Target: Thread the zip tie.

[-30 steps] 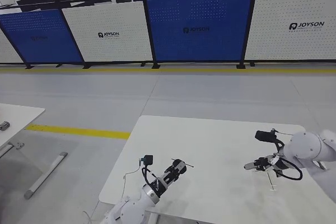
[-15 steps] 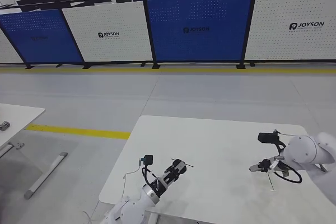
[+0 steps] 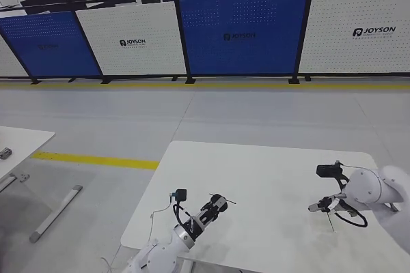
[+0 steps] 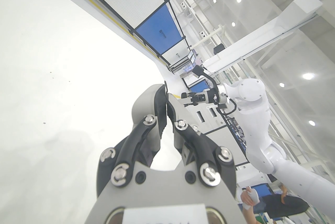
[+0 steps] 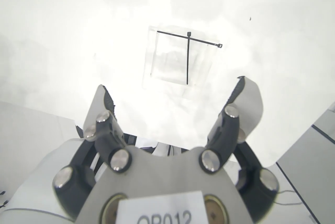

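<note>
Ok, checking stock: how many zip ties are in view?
3. The first zip tie and second zip tie lie crossed on the clear block by the right gripper; the third zip tie seems clamped in the left gripper. Others may be hidden.

Right hand [image 3: 312, 206] a little farther right and nearer than before

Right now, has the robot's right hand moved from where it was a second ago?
Yes. The right hand has slid rightward across the table, ending closer to the zip ties lying on it.
</note>
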### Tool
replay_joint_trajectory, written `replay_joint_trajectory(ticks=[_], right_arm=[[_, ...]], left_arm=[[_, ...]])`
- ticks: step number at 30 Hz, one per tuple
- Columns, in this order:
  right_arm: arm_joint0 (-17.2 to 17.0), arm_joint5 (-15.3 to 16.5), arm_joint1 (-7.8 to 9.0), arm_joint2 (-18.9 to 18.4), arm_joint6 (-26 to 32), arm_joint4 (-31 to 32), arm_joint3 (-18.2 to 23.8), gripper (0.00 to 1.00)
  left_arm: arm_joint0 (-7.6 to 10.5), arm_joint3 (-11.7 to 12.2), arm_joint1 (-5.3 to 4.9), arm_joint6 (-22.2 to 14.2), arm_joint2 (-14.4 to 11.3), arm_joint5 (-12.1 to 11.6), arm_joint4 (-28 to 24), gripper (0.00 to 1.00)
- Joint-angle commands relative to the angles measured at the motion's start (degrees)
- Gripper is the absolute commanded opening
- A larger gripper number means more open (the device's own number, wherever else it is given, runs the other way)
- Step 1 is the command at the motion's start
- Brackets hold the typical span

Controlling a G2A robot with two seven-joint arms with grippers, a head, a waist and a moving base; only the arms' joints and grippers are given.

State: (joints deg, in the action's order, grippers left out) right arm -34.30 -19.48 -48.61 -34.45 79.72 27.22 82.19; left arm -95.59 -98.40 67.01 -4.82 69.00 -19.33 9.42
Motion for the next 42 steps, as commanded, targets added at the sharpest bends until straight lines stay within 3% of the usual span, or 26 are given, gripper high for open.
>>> replay_joint_trajectory(ticks=[1,3,6,7,22,32,42], right_arm=[[0.4,0.0,-0.38,0.5,-0.1,0.5,-0.7,1.0],[0.7,0.0,-0.73,1.0,-0.1,0.4,-1.1,0.98],[1.4,0.0,-1.04,1.7,-0.1,0.1,-1.6,0.53],[1.5,0.0,-1.07,2.0,-0.1,0.1,-1.6,0.47],[3.4,0.0,-0.28,6.2,-0.1,-1.5,-4.1,0.34],[8.2,0.0,-2.53,12.7,-0.1,-5.7,-9.7,0.24],[11.9,0.0,-5.08,18.3,-0.1,-8.6,-15.1,0.24]], left_arm=[[0.0,0.0,0.0,0.0,0.0,0.0,0.0,0.0],[0.0,0.0,0.0,0.0,0.0,0.0,0.0,0.0],[0.0,0.0,0.0,0.0,0.0,0.0,0.0,0.0],[0.0,0.0,0.0,0.0,0.0,0.0,0.0,0.0],[0.0,0.0,0.0,0.0,0.0,0.0,0.0,0.0],[0.0,0.0,0.0,0.0,0.0,0.0,0.0,0.0],[0.0,0.0,0.0,0.0,0.0,0.0,0.0,0.0]])
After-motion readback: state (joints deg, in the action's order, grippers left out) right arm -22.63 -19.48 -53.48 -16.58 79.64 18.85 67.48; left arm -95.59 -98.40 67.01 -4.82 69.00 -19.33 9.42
